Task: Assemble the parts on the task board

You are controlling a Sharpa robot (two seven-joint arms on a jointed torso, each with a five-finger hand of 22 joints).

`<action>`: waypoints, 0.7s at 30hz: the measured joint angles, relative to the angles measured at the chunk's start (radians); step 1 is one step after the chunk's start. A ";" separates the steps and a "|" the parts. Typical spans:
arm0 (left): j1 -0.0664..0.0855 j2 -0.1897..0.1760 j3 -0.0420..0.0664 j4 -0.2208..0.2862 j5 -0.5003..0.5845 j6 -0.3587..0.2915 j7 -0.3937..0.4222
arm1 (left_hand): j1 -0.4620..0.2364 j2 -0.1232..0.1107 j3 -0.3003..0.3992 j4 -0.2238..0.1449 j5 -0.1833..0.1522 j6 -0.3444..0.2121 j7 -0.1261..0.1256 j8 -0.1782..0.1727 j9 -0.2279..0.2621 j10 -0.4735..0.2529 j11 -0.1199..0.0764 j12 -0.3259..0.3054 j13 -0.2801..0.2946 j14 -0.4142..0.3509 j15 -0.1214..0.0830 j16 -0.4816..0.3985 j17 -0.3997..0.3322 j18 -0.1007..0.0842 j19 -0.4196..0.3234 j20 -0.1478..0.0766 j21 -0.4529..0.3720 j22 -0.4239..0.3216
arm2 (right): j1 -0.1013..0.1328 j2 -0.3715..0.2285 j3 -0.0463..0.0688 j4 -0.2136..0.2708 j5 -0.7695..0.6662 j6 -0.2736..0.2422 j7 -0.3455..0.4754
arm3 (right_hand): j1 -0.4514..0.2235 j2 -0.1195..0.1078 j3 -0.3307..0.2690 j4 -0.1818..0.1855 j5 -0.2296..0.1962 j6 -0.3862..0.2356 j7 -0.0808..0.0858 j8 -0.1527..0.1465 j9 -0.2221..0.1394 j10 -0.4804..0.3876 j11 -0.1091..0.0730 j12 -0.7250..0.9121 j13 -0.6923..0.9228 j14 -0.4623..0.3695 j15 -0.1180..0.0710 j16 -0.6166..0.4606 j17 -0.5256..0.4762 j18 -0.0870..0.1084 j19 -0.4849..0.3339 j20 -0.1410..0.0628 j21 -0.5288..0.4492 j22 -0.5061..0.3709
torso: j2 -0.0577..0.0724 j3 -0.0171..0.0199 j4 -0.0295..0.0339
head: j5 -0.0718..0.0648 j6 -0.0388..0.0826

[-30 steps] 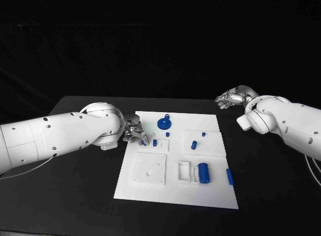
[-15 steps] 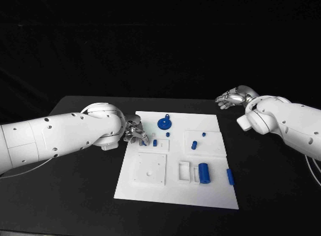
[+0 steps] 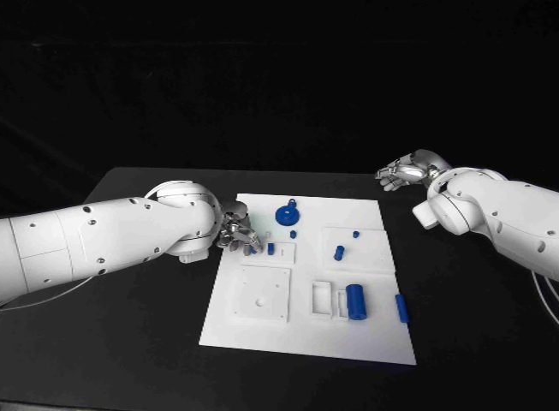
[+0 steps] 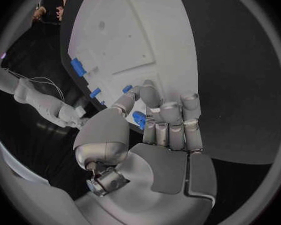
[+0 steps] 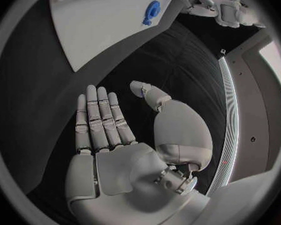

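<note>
The white task board [image 3: 306, 341] lies mid-table. My left hand [image 3: 239, 232] is at the board's left edge and pinches a small blue part [image 4: 138, 119] between thumb and fingers [image 4: 170, 116]. Just beside it a blue peg [image 3: 270, 249] stands in a small white block. A blue wheel-shaped part [image 3: 288, 213] sits near the board's far edge, and a blue cylinder [image 3: 354, 301] stands near a slotted block. My right hand [image 3: 407, 169] hangs off the board at the far right, its fingers [image 5: 100, 116] straight and holding nothing.
More blue parts lie on the board: a short peg [image 3: 338, 253], a tiny one [image 3: 293, 233] and a small bar [image 3: 401, 306] near the right edge. A square white block [image 3: 263, 293] sits at the front left. Black table [image 3: 119, 342] surrounds the board.
My left arm and hand have edged slightly to the right, toward the peg in its block. The right hand has not moved.
</note>
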 measured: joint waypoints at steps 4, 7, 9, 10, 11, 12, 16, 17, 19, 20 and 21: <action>0.000 0.000 0.000 -0.003 0.002 0.004 -0.001 | -0.012 -0.037 0.005 0.026 -0.025 -0.004 0.004 0.000 -0.003 0.000 0.000 0.000 -0.003 0.001 -0.002 0.000 -0.001 0.000 0.000 0.000 0.000 0.000 | 0.000 0.000 0.000 0.002 0.000 0.000 0.000 | 0.000 0.000 0.000 0.000 0.000 0.000 0.000 0.000 0.000 0.000 0.000 0.000 0.000 0.000 0.000 0.000 0.000 0.000 0.000 0.000 0.000 0.000 | 0.000 0.0003 0.0000 | -0.001 0.000; 0.000 0.000 0.000 -0.005 0.003 0.007 -0.003 | -0.028 -0.074 0.006 0.050 -0.090 -0.009 0.002 0.000 -0.005 0.000 0.000 0.000 -0.004 -0.001 -0.010 -0.004 -0.002 0.000 0.000 0.000 -0.002 0.001 | 0.000 0.000 0.000 0.002 0.000 0.000 0.000 | 0.000 0.000 0.000 0.000 0.000 0.000 0.000 0.000 0.000 0.000 0.000 0.000 0.000 0.000 0.000 0.000 0.000 0.000 0.000 0.000 0.000 0.000 | 0.000 0.0001 0.0000 | -0.002 0.000; 0.000 0.000 0.000 -0.007 0.003 0.008 -0.004 | -0.036 -0.096 0.008 0.065 -0.133 -0.011 0.004 0.000 -0.006 0.000 0.000 0.000 -0.006 -0.001 -0.010 -0.004 -0.002 0.000 0.000 0.000 -0.005 0.001 | 0.000 0.000 0.000 0.002 0.000 0.000 0.000 | 0.000 0.000 0.000 0.000 0.000 0.000 0.000 0.000 0.000 0.000 0.000 0.000 0.000 0.000 0.000 0.000 0.000 0.000 0.000 0.000 0.000 0.000 | 0.000 -0.0003 0.0005 | -0.002 0.000; 0.000 0.000 0.000 -0.008 0.004 0.008 -0.004 | -0.041 -0.108 0.010 0.076 -0.160 -0.013 0.005 0.000 -0.007 0.000 0.000 0.000 -0.006 -0.001 -0.010 -0.004 -0.002 0.000 0.000 0.000 -0.005 0.001 | 0.000 -0.001 0.000 0.002 0.000 0.000 0.000 | 0.000 0.000 0.000 0.000 0.000 0.000 0.000 0.000 0.000 0.000 0.000 0.000 0.000 0.000 0.000 0.000 0.000 0.000 0.000 0.000 0.000 0.000 | 0.000 -0.0004 0.0006 | -0.002 0.000; 0.000 0.000 0.000 -0.009 0.004 0.008 -0.005 | -0.044 -0.117 0.011 0.083 -0.174 -0.013 0.005 0.000 -0.007 0.000 0.000 0.000 -0.006 -0.002 -0.011 -0.004 -0.002 0.000 0.000 0.000 -0.005 0.001 | 0.000 -0.001 0.000 0.002 0.000 0.000 0.000 | 0.000 0.000 0.000 0.000 0.000 0.000 0.000 0.000 0.000 0.000 0.000 0.000 0.000 0.000 0.000 0.000 0.000 0.000 0.000 0.000 0.000 0.000 | 0.000 -0.0004 0.0006 | -0.002 0.000; 0.000 0.000 0.000 -0.010 0.004 0.008 -0.005 | -0.048 -0.122 0.011 0.089 -0.182 -0.013 0.005 0.000 -0.007 0.000 0.000 0.000 -0.007 -0.002 -0.011 -0.004 -0.002 0.000 0.000 0.000 -0.005 0.001 | 0.000 -0.001 0.000 0.002 0.000 0.000 0.000 | 0.000 0.000 0.000 0.000 0.000 0.000 0.000 0.000 0.000 0.000 0.000 0.000 0.000 0.000 0.000 0.000 0.000 0.000 0.000 0.000 0.000 0.001 | 0.000 -0.0004 0.0006 | -0.002 0.000; 0.000 0.000 0.000 -0.012 0.004 0.007 -0.008 | -0.062 -0.149 0.014 0.112 -0.190 -0.013 0.005 0.000 -0.007 0.000 0.000 0.000 -0.007 -0.002 -0.011 -0.004 -0.003 0.000 0.000 0.000 -0.008 0.001 | 0.000 0.000 0.000 0.002 0.000 0.001 0.000 | 0.000 0.000 0.000 0.000 0.000 0.000 0.000 0.000 0.000 0.000 0.000 0.000 0.000 0.000 0.000 0.000 0.000 0.000 0.000 0.000 0.000 0.001 | 0.000 -0.0010 0.0006 | -0.002 0.000; 0.000 -0.001 0.000 -0.012 0.004 0.007 -0.008 | -0.061 -0.156 0.014 0.119 -0.190 -0.018 0.004 0.000 -0.007 0.000 0.000 0.000 -0.007 -0.002 -0.011 -0.004 -0.003 0.000 0.000 0.000 -0.008 0.001 | 0.000 0.000 0.000 0.002 0.000 0.001 0.000 | 0.000 0.000 0.000 0.000 0.000 0.000 0.000 0.000 0.000 0.000 0.000 0.000 0.000 0.000 0.000 0.000 0.000 0.000 0.000 0.000 0.000 0.001 | 0.000 -0.0010 0.0006 | -0.002 0.000; 0.000 -0.002 0.000 -0.012 0.004 0.007 -0.009 | -0.065 -0.167 0.017 0.129 -0.190 -0.020 0.005 0.000 -0.007 0.000 0.000 0.000 -0.008 -0.002 -0.011 -0.004 -0.003 0.000 0.000 0.000 -0.008 0.001 | 0.000 0.000 0.000 0.002 0.000 0.001 0.000 | 0.000 0.000 0.000 0.000 0.000 0.000 0.000 0.000 0.000 0.000 0.000 0.000 0.000 0.000 0.000 0.000 0.000 0.000 0.000 0.000 0.000 0.001 | 0.000 -0.0010 0.0006 | -0.002 0.000; 0.000 -0.003 0.000 -0.012 0.004 0.007 -0.010 | -0.067 -0.181 0.016 0.138 -0.195 -0.020 0.005 0.000 -0.007 0.000 0.000 0.000 -0.008 -0.002 -0.011 -0.004 -0.003 0.000 0.000 0.000 -0.008 0.001 | 0.000 0.000 0.000 0.002 0.000 0.001 0.000 | 0.000 0.000 0.000 0.000 0.000 0.000 0.000 0.000 0.000 0.000 0.000 0.000 0.000 0.000 0.000 0.000 0.000 0.000 0.000 0.000 0.000 0.001 | 0.000 -0.0012 0.0006 | -0.002 0.000; 0.000 -0.004 0.000 -0.012 0.005 0.007 -0.011 | -0.070 -0.192 0.017 0.145 -0.195 -0.020 0.005 0.000 -0.007 0.000 0.000 0.000 -0.008 -0.002 -0.011 -0.004 -0.003 0.000 0.000 0.000 -0.008 0.001 | -0.001 0.000 0.000 0.002 0.000 0.001 0.000 | 0.000 0.000 0.000 0.000 0.000 0.000 0.000 0.000 0.000 0.000 0.000 0.000 0.000 0.000 0.000 0.000 0.000 0.000 0.000 0.000 0.000 0.001 | 0.000 -0.0013 0.0006 | -0.002 0.000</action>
